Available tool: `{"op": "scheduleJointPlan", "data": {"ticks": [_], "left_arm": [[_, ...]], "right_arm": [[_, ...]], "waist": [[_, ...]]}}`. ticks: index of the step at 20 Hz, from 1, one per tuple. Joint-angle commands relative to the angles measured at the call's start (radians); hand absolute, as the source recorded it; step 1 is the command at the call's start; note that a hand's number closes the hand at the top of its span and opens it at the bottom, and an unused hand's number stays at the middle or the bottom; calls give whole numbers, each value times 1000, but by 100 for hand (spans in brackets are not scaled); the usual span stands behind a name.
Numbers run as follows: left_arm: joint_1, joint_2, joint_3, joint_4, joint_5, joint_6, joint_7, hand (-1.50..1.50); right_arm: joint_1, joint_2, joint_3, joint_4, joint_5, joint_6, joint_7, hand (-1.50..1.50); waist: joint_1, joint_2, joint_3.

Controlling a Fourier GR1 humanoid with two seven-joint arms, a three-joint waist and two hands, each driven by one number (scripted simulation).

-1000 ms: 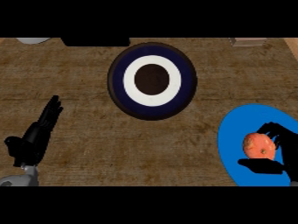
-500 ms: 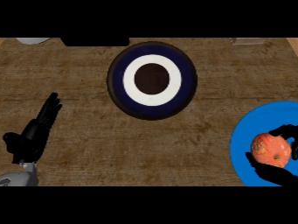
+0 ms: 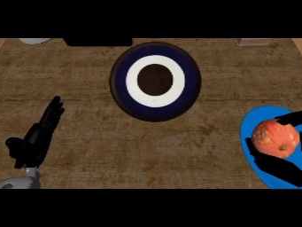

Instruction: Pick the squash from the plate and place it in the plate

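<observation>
We see right hand (image 3: pixel 285 155) curled round squash (image 3: pixel 275 138) over blue plate (image 3: pixel 261 133) at counter's right edge; it may slip before reaching ringed plate (image 3: pixel 155 80).

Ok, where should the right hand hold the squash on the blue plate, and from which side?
Probably around the widest middle of the squash, coming from the right. It is round with no handle, and the right hand already curls round it over the blue plate, fingers above and thumb below. The left hand rests open far left.
</observation>
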Motion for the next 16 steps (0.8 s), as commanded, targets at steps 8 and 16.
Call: {"op": "scheduleJointPlan", "data": {"ticks": [8,16], "left_arm": [[-50,13,25,1,3,-32,57,0],[-43,-34,11,41,-36,-3,-19,0]], "right_arm": [[-401,102,126,115,105,197,225,150],[-701,221,76,529,119,93,174,150]], "waist": [[7,1,0],[10,3,0]]}}
